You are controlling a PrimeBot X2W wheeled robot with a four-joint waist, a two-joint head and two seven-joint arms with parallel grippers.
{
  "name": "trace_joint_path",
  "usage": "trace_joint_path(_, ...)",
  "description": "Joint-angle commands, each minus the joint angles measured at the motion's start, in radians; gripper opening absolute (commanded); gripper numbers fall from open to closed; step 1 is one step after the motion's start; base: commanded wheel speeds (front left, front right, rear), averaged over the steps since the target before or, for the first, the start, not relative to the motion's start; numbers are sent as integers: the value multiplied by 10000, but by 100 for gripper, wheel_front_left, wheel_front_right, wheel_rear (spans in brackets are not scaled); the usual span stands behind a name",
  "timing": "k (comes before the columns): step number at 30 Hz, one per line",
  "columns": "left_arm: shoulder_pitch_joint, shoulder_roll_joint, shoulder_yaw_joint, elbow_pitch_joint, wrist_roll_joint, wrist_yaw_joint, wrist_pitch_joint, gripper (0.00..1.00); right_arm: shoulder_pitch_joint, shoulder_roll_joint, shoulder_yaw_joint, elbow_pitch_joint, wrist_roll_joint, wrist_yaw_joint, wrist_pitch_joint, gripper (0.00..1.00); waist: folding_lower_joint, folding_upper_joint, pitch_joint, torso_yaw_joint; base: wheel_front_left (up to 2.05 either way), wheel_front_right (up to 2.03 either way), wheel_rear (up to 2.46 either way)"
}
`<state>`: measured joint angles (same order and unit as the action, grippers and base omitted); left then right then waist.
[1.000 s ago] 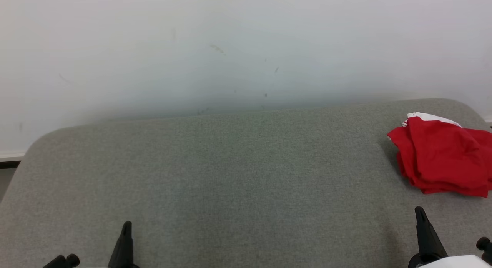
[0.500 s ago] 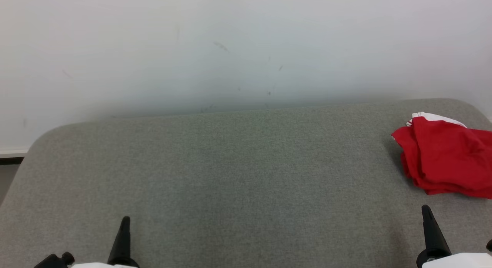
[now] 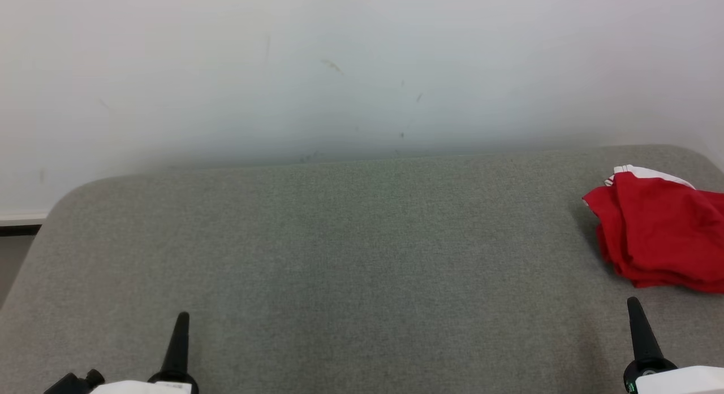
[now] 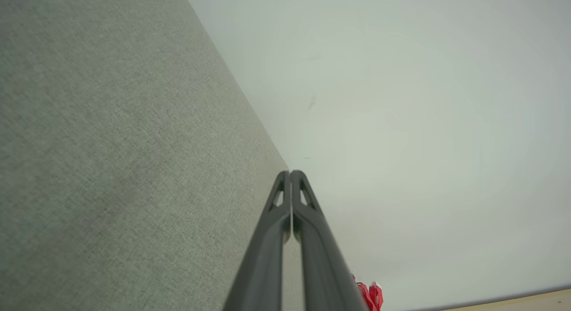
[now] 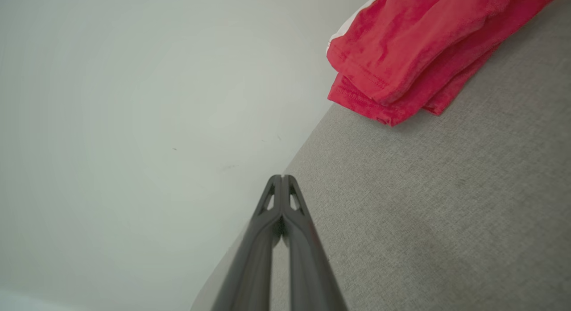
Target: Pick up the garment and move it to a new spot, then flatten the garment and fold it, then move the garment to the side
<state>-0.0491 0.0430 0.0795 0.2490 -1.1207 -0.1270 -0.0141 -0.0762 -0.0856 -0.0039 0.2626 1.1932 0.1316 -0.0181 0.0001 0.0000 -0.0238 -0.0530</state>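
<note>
Grey fabric-covered surface with rounded far corners, far edge running along a plain white wall. Wall has a few small dark scuffs near the middle. At far left there's a white baseboard with a dark strip under it and a bit of grey floor below. Lighting is flat and even, shadows soft.

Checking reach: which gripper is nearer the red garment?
The right gripper: the red garment lies just beyond its fingertips, while the left gripper sits far to the other side.
</note>
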Motion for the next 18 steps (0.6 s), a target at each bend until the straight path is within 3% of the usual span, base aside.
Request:
trace_joint_path(1,-200,78,57,-106,-322,-35,75,0,-206,3,-103,-114,274,-8,88,0,-1,0,7,15,0,0,0)
trace_joint_path(18,-370,89,169,-89,-1954,-43,501,0,-285,107,-449,-155,1647,-11,512,0,-1,0,84,165,0,0,0)
